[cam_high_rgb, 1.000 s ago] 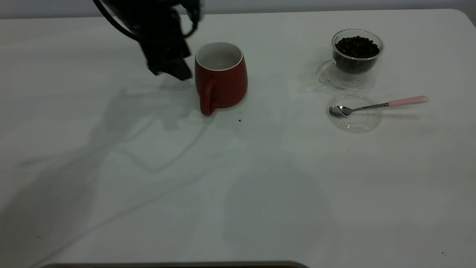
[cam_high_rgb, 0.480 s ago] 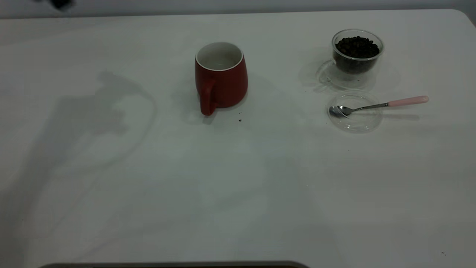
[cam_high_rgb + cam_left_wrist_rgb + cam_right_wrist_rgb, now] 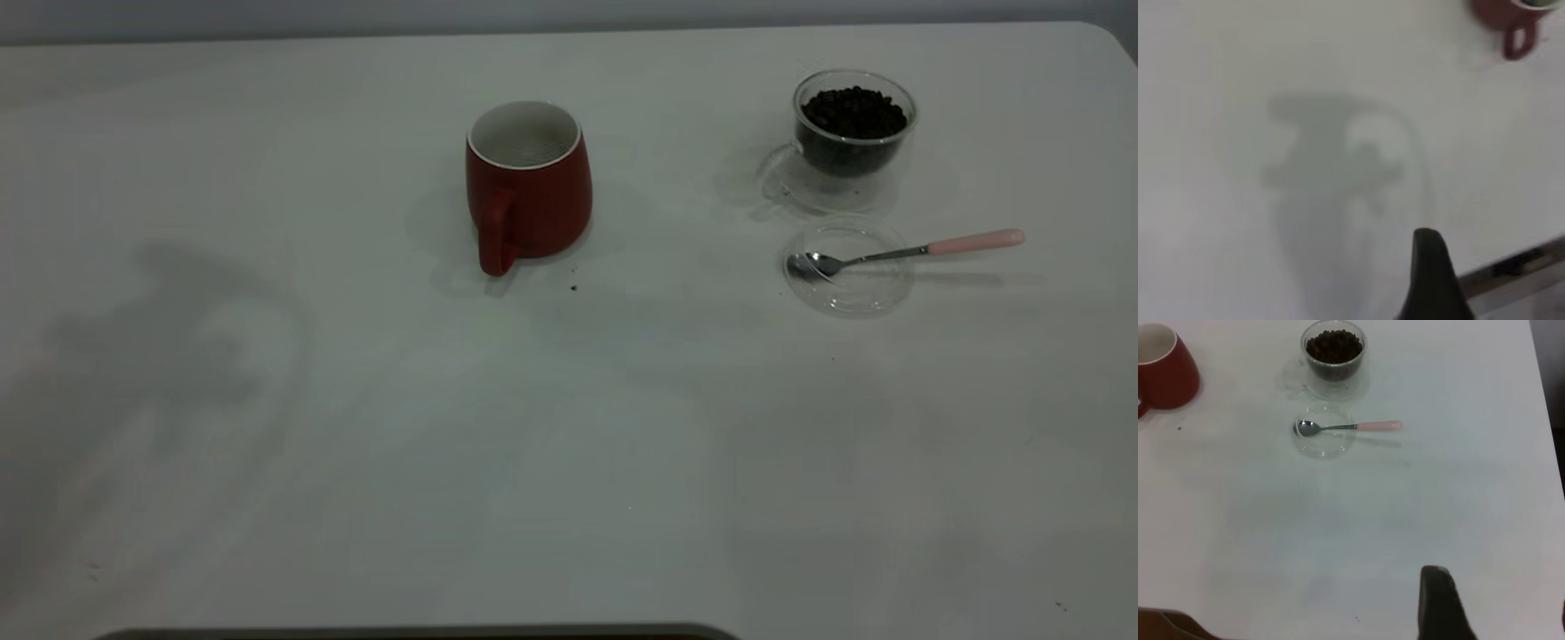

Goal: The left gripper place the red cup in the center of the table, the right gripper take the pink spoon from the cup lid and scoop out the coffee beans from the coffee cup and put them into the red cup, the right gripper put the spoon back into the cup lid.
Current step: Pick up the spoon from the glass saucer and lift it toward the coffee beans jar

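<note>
Cup placement judged done: dark red ceramic mug with white inside (image 3: 528, 187) upright and alone near mid-table, no gripper on it; next in hand, the spoon pickup, calling for a descent of the right gripper (image 3: 1441, 603) onto the pale pink handle, clear of the clear plastic lid (image 3: 849, 267). Small metal teaspoon with pink handle (image 3: 907, 251) well ahead of the right fingers, bowl in the lid, handle overhanging, beside the clear glass cup of dark beans (image 3: 852, 124). Only one finger seen per wrist view, so opening not tellable; nothing held; mug far from the left gripper (image 3: 1431, 280).
</note>
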Robot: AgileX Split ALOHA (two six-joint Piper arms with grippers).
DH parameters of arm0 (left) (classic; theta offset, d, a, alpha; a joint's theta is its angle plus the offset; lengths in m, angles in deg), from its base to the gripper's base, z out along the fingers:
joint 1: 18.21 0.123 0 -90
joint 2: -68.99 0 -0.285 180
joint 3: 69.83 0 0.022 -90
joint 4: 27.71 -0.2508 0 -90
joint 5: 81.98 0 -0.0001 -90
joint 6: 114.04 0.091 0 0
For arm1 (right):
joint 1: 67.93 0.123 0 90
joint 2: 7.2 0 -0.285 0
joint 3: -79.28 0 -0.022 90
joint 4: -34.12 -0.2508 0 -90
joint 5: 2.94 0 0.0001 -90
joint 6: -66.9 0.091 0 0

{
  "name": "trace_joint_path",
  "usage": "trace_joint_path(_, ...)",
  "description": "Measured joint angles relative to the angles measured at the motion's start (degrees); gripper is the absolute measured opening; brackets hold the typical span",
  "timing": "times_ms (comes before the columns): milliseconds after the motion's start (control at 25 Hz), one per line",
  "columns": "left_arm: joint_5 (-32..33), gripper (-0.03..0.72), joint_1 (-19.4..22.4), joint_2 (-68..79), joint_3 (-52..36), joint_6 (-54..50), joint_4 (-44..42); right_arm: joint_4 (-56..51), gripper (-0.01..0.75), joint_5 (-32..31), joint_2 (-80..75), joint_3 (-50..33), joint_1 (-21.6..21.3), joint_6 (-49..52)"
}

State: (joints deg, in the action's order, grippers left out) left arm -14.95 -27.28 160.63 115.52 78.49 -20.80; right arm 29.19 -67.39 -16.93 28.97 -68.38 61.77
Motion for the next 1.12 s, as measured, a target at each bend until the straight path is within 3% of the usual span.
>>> trace_joint_path(440,-0.5,0.538,0.0,-30.5,-36.7,-5.0,-2.0,0.0,0.465,0.0,0.0,0.0,0.0,0.0)
trace_joint_path(600,-3.7,0.538,0.0,-38.0,-47.6,-6.5,-2.1,0.0,0.465,0.0,0.0,0.0,0.0,0.0)
trace_joint_path(800,-4.2,0.538,0.0,-46.6,-54.2,-6.6,-2.4,0.0,0.465,0.0,0.0,0.0,0.0,0.0)
trace_joint_path(1120,-3.7,0.538,0.0,-61.5,-54.7,-11.4,-4.8,0.0,0.465,0.0,0.0,0.0,0.0,0.0)
